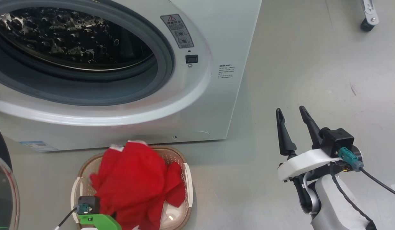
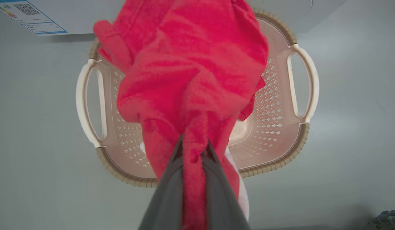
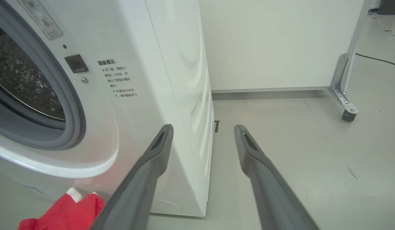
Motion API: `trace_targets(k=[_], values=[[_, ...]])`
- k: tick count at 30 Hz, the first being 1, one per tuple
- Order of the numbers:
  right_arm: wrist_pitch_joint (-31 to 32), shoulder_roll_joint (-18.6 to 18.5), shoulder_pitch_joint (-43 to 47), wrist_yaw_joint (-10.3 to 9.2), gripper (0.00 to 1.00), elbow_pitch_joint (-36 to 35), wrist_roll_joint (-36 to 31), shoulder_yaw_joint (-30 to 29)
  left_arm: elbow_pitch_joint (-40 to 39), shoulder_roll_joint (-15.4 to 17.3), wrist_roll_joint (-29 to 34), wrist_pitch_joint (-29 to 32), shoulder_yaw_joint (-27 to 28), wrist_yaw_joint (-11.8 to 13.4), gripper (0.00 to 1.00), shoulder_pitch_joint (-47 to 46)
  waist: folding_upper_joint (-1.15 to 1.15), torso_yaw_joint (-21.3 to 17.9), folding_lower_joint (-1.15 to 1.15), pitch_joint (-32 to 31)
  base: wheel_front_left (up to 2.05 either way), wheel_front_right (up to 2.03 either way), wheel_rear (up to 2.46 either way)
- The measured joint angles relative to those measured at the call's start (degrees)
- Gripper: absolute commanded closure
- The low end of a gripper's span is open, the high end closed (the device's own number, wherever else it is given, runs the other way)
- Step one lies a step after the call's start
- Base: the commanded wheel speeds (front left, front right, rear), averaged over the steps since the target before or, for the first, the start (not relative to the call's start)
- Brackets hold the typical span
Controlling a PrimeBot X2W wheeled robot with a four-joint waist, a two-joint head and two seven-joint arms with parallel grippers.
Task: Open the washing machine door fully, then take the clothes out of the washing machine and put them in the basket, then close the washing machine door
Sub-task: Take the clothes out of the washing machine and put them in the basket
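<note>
The washing machine [image 1: 197, 105] stands with its grey-ringed port open, and the dimpled steel drum [image 1: 66, 35] shows inside. The washing machine door [image 1: 2, 179] is swung out at the far left edge, black rim and glass showing. On the floor in front sits the basket [image 2: 280, 163]. My left gripper [image 2: 195, 140] is shut on a fold of the red clothes [image 2: 191, 64], which hang bunched over the basket's inside [image 1: 133, 179]. My right gripper [image 1: 290, 110] is open and holds nothing, off to the right of the machine's corner, with its fingers [image 3: 146, 172] wide apart.
A blue label [image 1: 37, 146] sits low on the machine's front. A metal bracket with a caster [image 3: 346, 111] stands on the grey floor to the far right, beside a white panel [image 3: 280, 44]. Bare floor stretches right of the machine.
</note>
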Motion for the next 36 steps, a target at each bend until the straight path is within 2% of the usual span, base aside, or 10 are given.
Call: trace_targets(k=[10, 20, 36], values=[[0.0, 0.0, 0.0, 0.00, 0.00, -0.3, -0.6, 0.1, -2.1, 0.0, -0.8, 0.1, -3.2, 0.0, 1.00, -0.1, 0.00, -0.1, 0.00, 1.8, 0.00, 0.00, 0.00], [0.0, 0.0, -0.8, -0.10, 0.00, -1.7, -1.2, 0.4, -5.2, 0.0, -1.8, -2.4, -4.9, -0.1, 1.00, -2.5, 0.00, -0.6, 0.00, 5.5, 0.00, 0.00, 0.00], [0.0, -0.1, -6.3, -0.74, 0.00, -4.5, -1.2, 1.2, -5.2, 0.0, -0.7, -6.0, -6.9, -0.1, 1.00, -8.4, 0.00, -3.5, 0.00, 16.3, 0.00, 0.00, 0.00]])
